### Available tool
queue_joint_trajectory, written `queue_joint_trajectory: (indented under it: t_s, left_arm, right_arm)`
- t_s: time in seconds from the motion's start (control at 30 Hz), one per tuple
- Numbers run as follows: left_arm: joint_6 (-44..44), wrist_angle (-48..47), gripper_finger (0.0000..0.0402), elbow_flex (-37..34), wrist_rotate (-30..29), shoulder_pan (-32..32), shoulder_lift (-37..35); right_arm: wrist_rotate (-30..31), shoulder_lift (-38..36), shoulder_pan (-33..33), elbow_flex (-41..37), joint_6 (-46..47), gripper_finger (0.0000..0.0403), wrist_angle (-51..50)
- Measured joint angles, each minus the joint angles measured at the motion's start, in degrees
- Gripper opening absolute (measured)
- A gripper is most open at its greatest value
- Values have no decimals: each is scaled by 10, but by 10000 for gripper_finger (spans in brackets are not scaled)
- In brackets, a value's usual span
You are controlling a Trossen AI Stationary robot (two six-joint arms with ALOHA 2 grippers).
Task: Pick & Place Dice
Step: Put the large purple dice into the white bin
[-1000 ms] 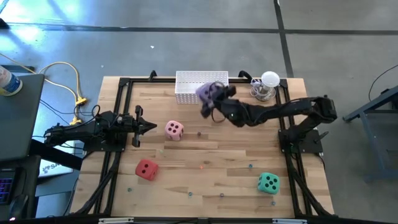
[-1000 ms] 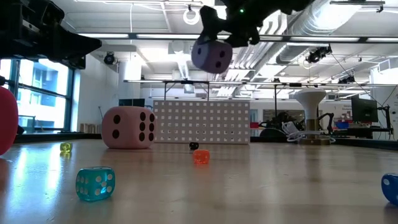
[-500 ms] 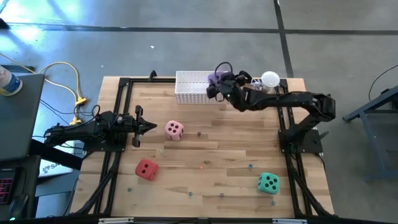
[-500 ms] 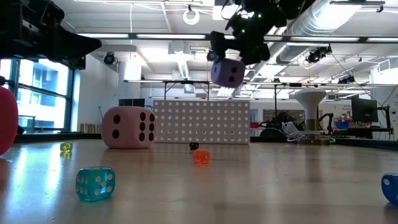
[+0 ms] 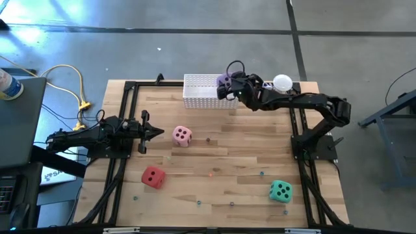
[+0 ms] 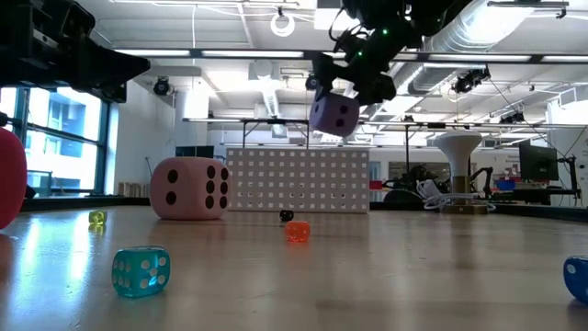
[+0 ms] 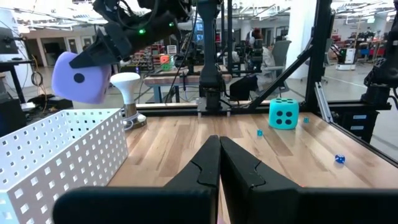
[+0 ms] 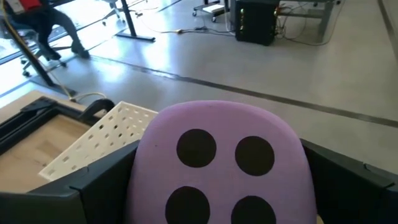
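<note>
My worry is the purple die (image 6: 333,115), clamped in the right gripper (image 5: 229,86) above the right end of the white perforated basket (image 5: 203,95): released here, it may clip the basket's rim and bounce back onto the table. It hangs tilted, its four-pip face turned toward the wrist camera, and being a cube it has no long axis. The left gripper (image 5: 148,132), fingers together, waits well clear of the basket, just beside the pink die (image 5: 182,136).

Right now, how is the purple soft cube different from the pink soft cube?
The purple soft cube has dark pips; the pink soft cube has dark pips too. The purple one hangs in the right pincer above the white perforated basket; the pink one rests on the wooden table, ungripped. Both look alike in size.
</note>
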Motion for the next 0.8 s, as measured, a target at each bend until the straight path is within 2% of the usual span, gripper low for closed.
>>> queue_joint_trajectory:
  t_s: [0.27,0.8]
  left_arm:
    - [0,0,1,0,0,0,0]
    - [0,0,1,0,0,0,0]
  right_arm:
    - [15,0,0,0,-1,389,13]
    - [2,0,-14,0,-12,393,3]
